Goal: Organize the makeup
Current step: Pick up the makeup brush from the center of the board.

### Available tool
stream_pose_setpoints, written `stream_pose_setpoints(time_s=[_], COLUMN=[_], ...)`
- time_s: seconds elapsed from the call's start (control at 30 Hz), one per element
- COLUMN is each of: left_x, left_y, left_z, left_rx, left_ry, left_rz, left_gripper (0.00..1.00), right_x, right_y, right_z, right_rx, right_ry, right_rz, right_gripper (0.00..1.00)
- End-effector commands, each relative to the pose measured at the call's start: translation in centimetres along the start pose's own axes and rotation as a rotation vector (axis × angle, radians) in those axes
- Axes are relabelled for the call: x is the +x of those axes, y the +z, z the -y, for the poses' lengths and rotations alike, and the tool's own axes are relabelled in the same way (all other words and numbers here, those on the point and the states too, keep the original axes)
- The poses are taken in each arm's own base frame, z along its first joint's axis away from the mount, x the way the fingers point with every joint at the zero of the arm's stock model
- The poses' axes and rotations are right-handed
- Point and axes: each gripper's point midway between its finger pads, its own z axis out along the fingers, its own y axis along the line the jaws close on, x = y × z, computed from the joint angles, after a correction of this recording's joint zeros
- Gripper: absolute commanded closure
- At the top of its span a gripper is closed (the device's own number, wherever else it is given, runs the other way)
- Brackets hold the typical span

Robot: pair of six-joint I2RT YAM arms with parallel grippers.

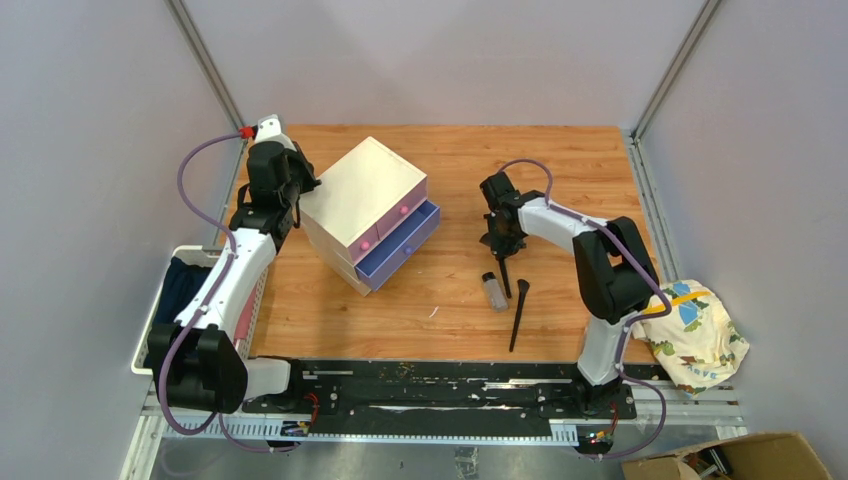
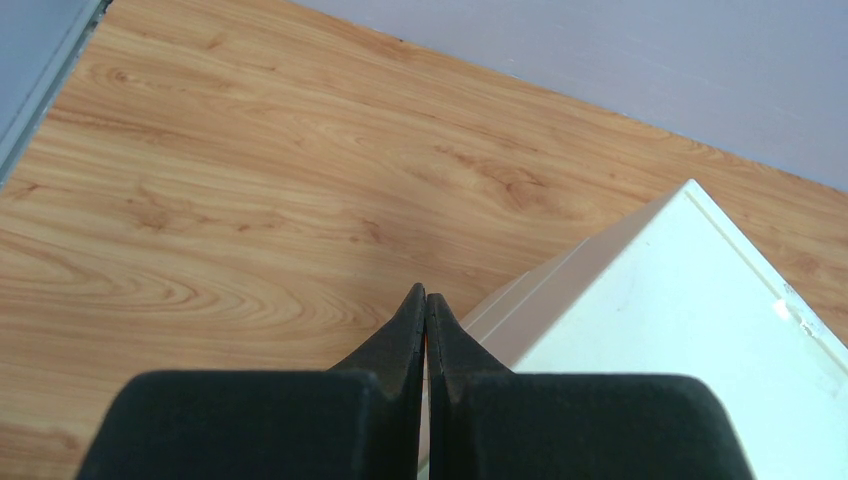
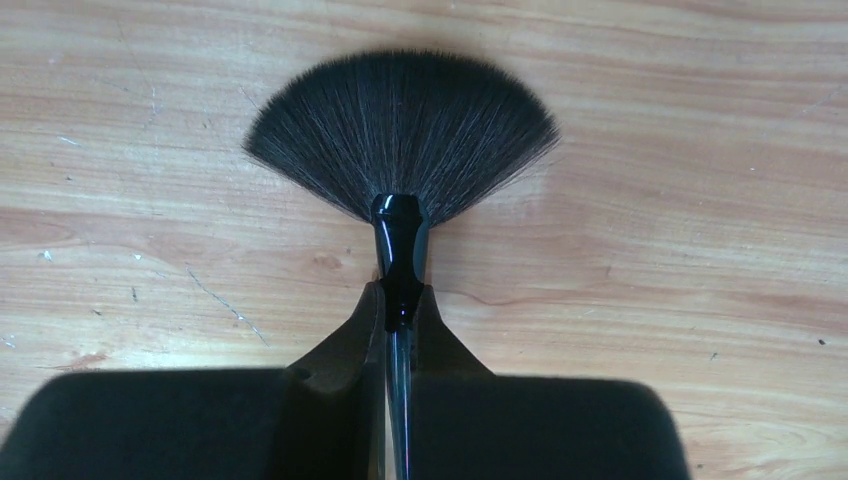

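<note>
While pinched by the right gripper (image 3: 400, 297), the fan brush (image 3: 400, 170) is aligned with the fingers (image 3: 352, 335).
It is pointed straight ahead, fan end outermost.

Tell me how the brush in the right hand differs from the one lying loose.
The fan brush is pinched by its handle in the right hand; the other brush lies free on the table. The fan brush spreads wide, flat bristles; the other brush's head looks small. Both have slim black handles.
</note>
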Motion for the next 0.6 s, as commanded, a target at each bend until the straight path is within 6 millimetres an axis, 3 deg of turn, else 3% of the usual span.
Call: stream_pose_setpoints(time_s=[0.0,0.1,0.2,0.37,0.57], left_x=[0.0,0.0,-0.1,-0.3,-0.5], left_y=[-0.3,-0.4,-0.5,-0.8,-1.4], left_z=[0.1,0.2,0.2,0.2,0.4], left_rx=[0.002,0.005,0.006,0.009,0.017], left_ry=[0.008,0.007,0.005,0.001,-0.007], left_rz=[0.006,0.008,0.009,0.013,0.021], left_gripper=[1.0,1.0,1.0,1.0,1.0], right_x=[-0.3,-1.9,-4.0,-6.5,-8.6], right_y=[0.1,-1.7,-5.1,-12.3,-20.2], right_z=[0.9,0.7,-0.6,-6.3,-11.5], right_rx=[0.034,0.024,-0.061,-0.419,-0.847], right_ry=[0.011,0.038,0.089,0.19,0.281], right_rz=[-0.018,0.045,0.124,0.203,0.345], right_gripper=[1.0,1.0,1.0,1.0,1.0])
